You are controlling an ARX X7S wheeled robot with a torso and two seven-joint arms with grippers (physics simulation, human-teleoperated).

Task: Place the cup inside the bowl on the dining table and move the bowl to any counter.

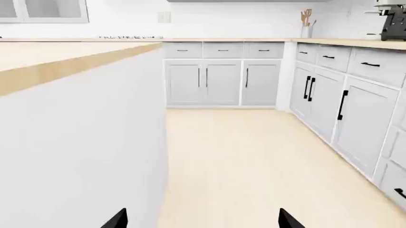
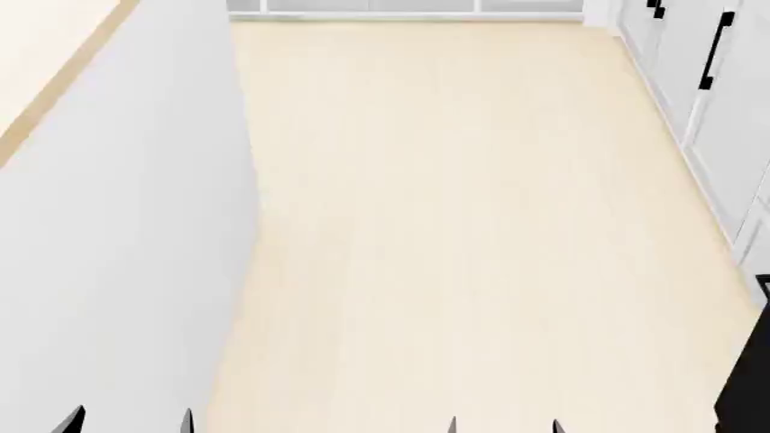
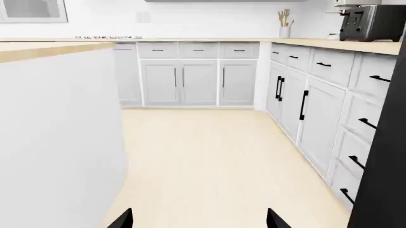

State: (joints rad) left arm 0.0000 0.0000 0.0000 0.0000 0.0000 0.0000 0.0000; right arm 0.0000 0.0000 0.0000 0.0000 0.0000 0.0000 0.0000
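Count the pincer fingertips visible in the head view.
4, all at the bottom edge: two of the left pincer by the white island wall, two of the right pincer over the floor. Arms are out of frame.

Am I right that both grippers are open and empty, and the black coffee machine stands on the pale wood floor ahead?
Not quite. The left gripper and right gripper do look open and empty, but the black coffee machine stands on the light-tan wood counter above the grey cabinets, not on the pale wood floor. The right wrist view shows it.
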